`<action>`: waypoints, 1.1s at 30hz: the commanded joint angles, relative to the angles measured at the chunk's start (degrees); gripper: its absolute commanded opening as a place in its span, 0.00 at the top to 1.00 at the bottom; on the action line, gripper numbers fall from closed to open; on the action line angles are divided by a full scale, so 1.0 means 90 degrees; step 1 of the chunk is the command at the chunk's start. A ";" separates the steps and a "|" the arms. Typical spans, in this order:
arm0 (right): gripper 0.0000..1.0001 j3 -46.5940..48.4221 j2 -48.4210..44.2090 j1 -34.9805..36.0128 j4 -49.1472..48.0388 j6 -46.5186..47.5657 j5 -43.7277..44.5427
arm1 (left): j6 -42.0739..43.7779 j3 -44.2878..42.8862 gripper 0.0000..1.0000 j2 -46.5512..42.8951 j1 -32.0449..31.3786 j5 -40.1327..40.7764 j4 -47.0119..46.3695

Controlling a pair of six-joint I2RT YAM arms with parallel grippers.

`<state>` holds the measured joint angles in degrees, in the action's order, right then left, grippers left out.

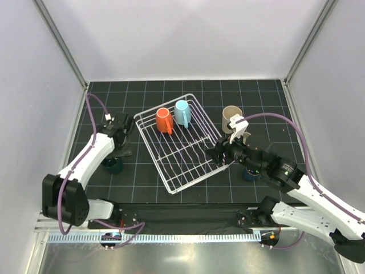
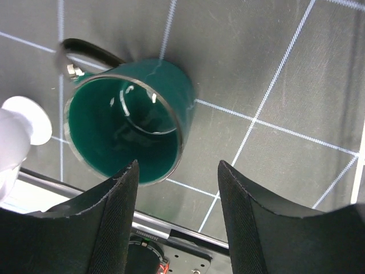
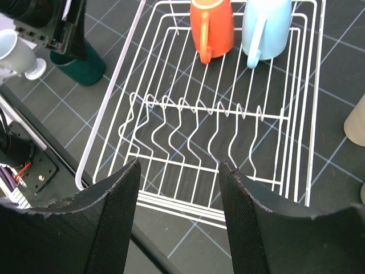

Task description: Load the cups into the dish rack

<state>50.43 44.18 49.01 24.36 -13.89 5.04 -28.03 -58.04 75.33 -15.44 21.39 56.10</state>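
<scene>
The white wire dish rack (image 1: 197,174) lies in the middle of the mat. An orange cup (image 1: 163,120) and a light blue cup (image 1: 182,112) stand at its far end; both also show in the right wrist view, orange (image 3: 212,25) and blue (image 3: 265,28). A dark teal cup (image 2: 131,125) stands upright on the mat left of the rack (image 1: 112,165). My left gripper (image 2: 178,171) is open and empty just above and beside its rim. My right gripper (image 3: 178,171) is open and empty over the rack's near right edge (image 3: 114,108). A beige tumbler (image 1: 231,118) stands right of the rack.
A navy cup (image 1: 250,173) is partly hidden under my right arm. A white rounded shape (image 2: 23,128) sits by the teal cup; I cannot tell what it is. The black base rail (image 2: 171,228) runs along the mat's near edge. Grey walls enclose the mat.
</scene>
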 commanded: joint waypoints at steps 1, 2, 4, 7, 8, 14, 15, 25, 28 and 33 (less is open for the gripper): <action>0.41 -0.0057 -0.0095 0.0023 0.0008 -0.0009 -0.0120 | 0.0224 0.0121 0.44 0.0301 0.0036 -0.0180 -0.0383; 0.41 -0.0047 -0.0095 0.0023 0.0008 -0.0009 -0.0130 | 0.0214 0.0140 0.46 0.0379 0.0065 -0.0150 -0.0403; 0.41 -0.0047 -0.0105 0.0032 0.0018 -0.0019 -0.0140 | 0.0195 0.0092 0.50 0.0643 0.0162 -0.0159 -0.0335; 0.41 -0.0008 -0.0144 0.0032 0.0067 -0.0019 -0.0140 | 0.0165 0.0091 0.57 0.0799 0.0212 -0.0189 -0.0325; 0.41 0.0011 -0.0153 0.0023 0.0086 -0.0029 -0.0150 | 0.0156 0.0101 0.58 0.0819 0.0270 -0.0179 -0.0325; 0.41 0.0060 -0.0261 0.0032 0.0116 -0.0048 -0.0111 | 0.0253 0.0091 0.79 0.1102 0.0534 -0.0462 -0.0373; 0.41 0.0070 -0.0280 0.0032 0.0125 -0.0048 -0.0120 | 0.0263 0.0082 0.81 0.1132 0.0544 -0.0520 -0.0383; 0.41 0.0011 -0.0310 0.0032 0.0213 -0.0010 -0.0189 | 0.0078 -0.0123 1.00 0.0235 0.0563 -0.1359 -0.0179; 0.41 0.0041 -0.0242 0.0033 0.0262 0.0000 -0.0228 | -0.0273 -0.0279 1.00 -0.0536 0.0563 -0.2332 -0.0178; 0.41 0.0138 -0.0076 0.0032 0.0194 -0.0165 -0.0472 | -0.1102 -0.0260 1.00 -0.1611 0.0563 -0.4034 -0.0714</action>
<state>49.93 42.78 49.01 26.63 -14.11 2.33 -32.45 -58.11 65.71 -10.59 -2.22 53.56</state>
